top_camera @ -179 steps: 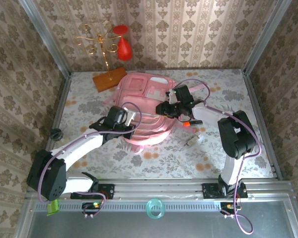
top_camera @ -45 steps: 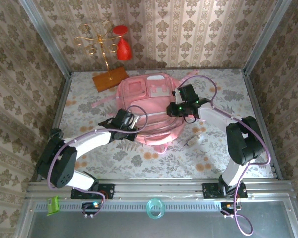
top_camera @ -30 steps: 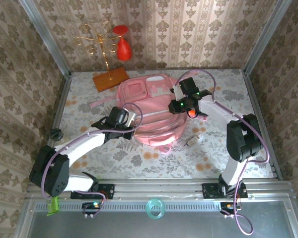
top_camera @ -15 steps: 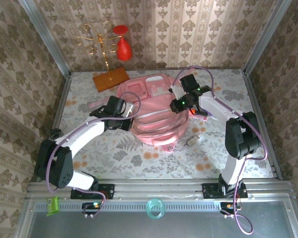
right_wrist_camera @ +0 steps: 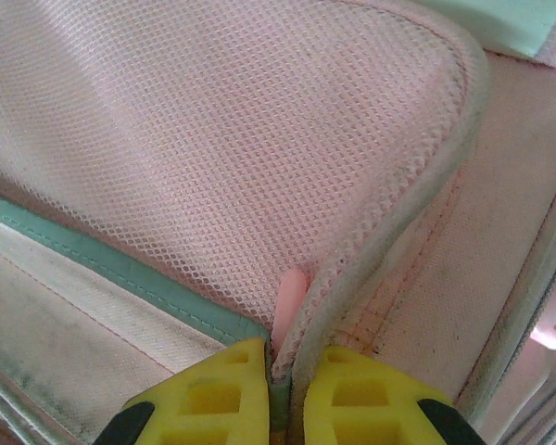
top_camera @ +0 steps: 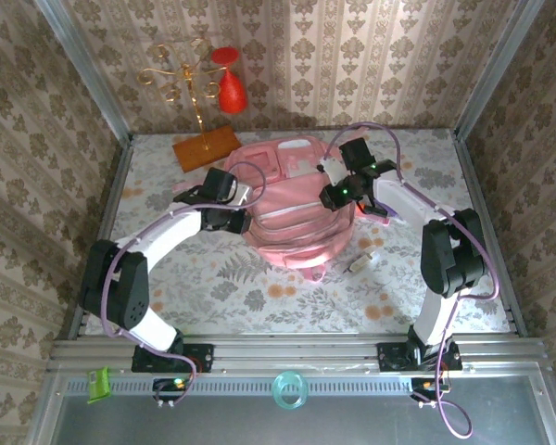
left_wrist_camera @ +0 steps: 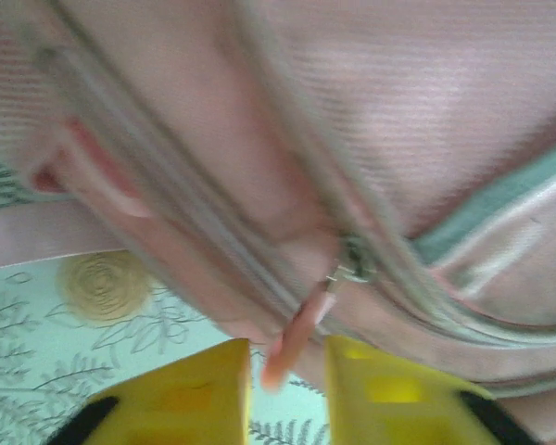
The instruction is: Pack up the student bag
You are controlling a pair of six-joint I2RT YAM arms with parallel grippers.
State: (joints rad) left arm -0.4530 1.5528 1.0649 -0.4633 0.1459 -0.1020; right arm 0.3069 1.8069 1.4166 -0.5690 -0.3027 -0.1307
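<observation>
Lying mid-surface (top_camera: 213, 278), the bag (top_camera: 292, 227) has a gripper at each side. The left gripper (left_wrist_camera: 287, 371) is at the bag's left edge with its jaws a little apart. A pink zipper pull (left_wrist_camera: 296, 329) hangs in the gap, and the blur hides whether it is touched. The right gripper (right_wrist_camera: 280, 375) is pinched narrow on the piped edge (right_wrist_camera: 389, 241) of the bag's mesh pocket.

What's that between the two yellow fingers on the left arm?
A pink zipper pull of the student bag hangs in the gap between the left gripper's yellow fingers, which stand apart. The left wrist view shows it.
</observation>
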